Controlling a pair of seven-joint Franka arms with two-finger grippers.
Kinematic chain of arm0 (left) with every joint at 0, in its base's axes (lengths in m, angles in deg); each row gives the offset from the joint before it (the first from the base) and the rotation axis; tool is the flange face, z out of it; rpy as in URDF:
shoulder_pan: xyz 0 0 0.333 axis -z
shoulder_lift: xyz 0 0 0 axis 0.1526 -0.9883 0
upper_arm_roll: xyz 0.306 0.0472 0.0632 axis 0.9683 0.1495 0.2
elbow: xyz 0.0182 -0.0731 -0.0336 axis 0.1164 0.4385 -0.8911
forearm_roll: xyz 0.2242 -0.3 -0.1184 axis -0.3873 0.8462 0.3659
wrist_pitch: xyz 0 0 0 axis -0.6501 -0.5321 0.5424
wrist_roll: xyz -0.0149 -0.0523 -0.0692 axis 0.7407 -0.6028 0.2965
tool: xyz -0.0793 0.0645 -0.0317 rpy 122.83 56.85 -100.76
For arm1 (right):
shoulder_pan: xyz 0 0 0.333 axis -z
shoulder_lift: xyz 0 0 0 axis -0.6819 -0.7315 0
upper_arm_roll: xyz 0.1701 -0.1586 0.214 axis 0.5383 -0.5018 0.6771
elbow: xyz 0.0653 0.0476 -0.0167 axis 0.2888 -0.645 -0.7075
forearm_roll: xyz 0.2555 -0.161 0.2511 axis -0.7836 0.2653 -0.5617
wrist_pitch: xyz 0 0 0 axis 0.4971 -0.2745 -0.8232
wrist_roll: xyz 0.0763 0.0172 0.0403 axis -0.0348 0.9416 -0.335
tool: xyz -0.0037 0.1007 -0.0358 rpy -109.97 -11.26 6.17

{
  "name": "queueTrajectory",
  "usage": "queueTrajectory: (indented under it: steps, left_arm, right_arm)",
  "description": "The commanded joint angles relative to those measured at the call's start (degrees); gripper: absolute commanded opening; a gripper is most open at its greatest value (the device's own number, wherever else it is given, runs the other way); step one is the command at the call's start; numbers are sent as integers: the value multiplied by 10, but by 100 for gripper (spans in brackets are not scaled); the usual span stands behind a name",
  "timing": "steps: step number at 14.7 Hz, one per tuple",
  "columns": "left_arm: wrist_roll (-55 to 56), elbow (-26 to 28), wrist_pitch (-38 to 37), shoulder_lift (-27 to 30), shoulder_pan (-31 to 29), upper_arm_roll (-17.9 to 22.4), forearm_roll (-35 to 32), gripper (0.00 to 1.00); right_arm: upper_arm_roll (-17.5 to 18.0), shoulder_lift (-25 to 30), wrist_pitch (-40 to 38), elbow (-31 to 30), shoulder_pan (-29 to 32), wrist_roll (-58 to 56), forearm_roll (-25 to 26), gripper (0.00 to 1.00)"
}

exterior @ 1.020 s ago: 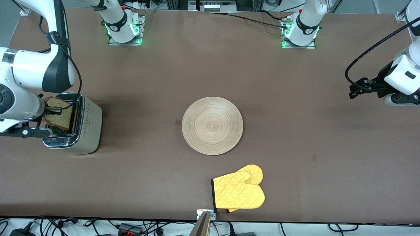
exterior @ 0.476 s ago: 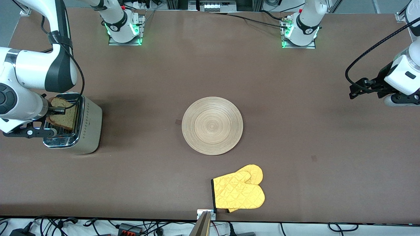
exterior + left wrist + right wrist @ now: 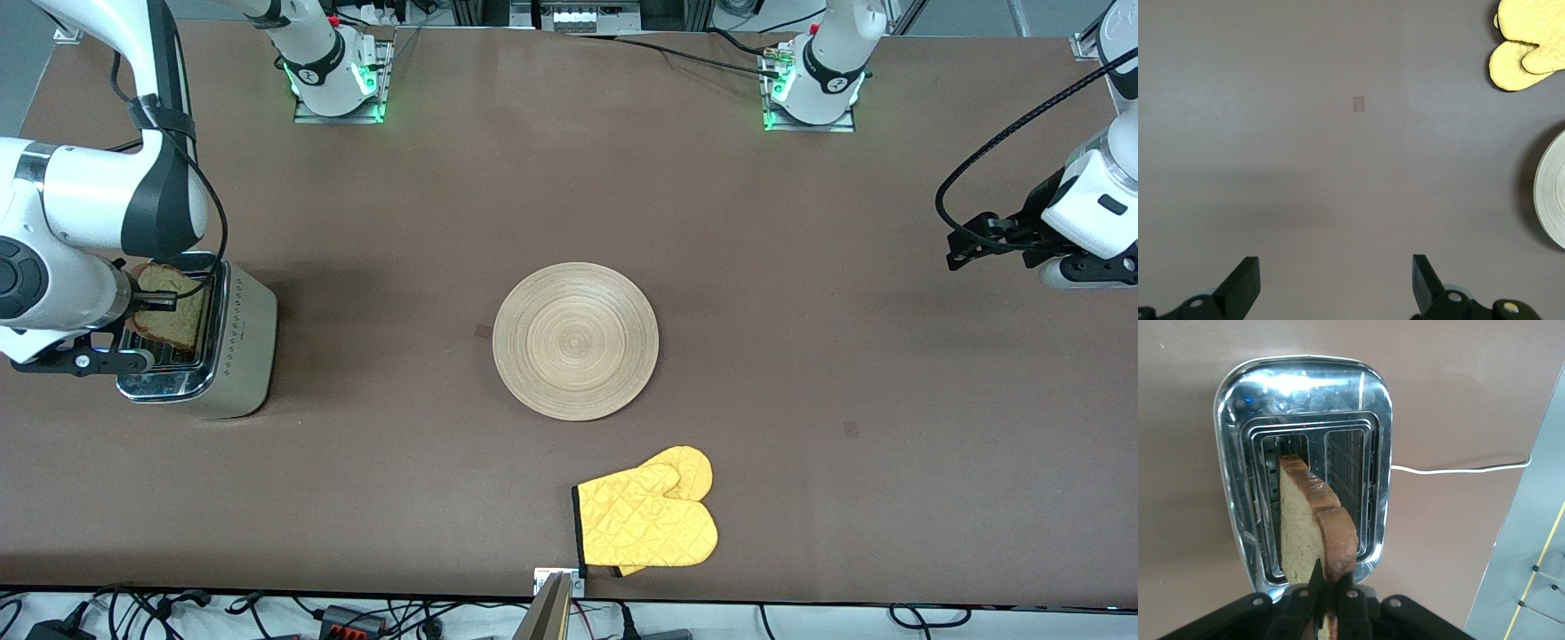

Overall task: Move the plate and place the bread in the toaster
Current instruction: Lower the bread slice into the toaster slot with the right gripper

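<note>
The toaster (image 3: 238, 342) stands at the right arm's end of the table. My right gripper (image 3: 162, 302) is shut on the bread (image 3: 178, 307) and holds it on edge, its lower part down in a slot. In the right wrist view the bread (image 3: 1308, 523) stands in the slot farther from the white cord, pinched at its crust by my right gripper (image 3: 1330, 590) above the chrome top of the toaster (image 3: 1305, 387). The plate (image 3: 575, 340) lies flat at mid-table. My left gripper (image 3: 965, 240) is open and empty, held over the table's left-arm end; the left arm waits.
A yellow quilted oven mitt (image 3: 649, 520) lies nearer the front camera than the plate, close to the table's front edge. The toaster's white cord (image 3: 1458, 468) runs across the table to its edge. In the left wrist view the mitt (image 3: 1528, 43) and the plate's rim (image 3: 1550, 193) show.
My right gripper has lowered the bread deeper into the toaster slot. The left arm, the plate and the mitt have not moved.
</note>
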Motion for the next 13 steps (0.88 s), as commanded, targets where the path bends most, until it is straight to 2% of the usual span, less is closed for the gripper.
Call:
queueTrajectory:
  steps: [1,10,11,12,13]
  left_arm:
    - [5,2,6,1,-5,-3,-1,100]
    - [5,2,5,2,-5,-3,-2,100]
    - [5,2,3,3,-5,-3,-2,100]
    - [4,2,2,3,-5,-4,-2,100]
    - [5,2,2,3,-5,-4,-2,100]
  right_arm:
    - [2,-5,9,-2,11,-11,-8,0]
    - [2,-23,20,-4,14,-14,-11,0]
    - [2,-23,24,-3,14,-13,-11,23]
    - [2,-23,35,-3,12,-4,-12,70]
    - [2,-22,38,0,8,-6,-11,100]
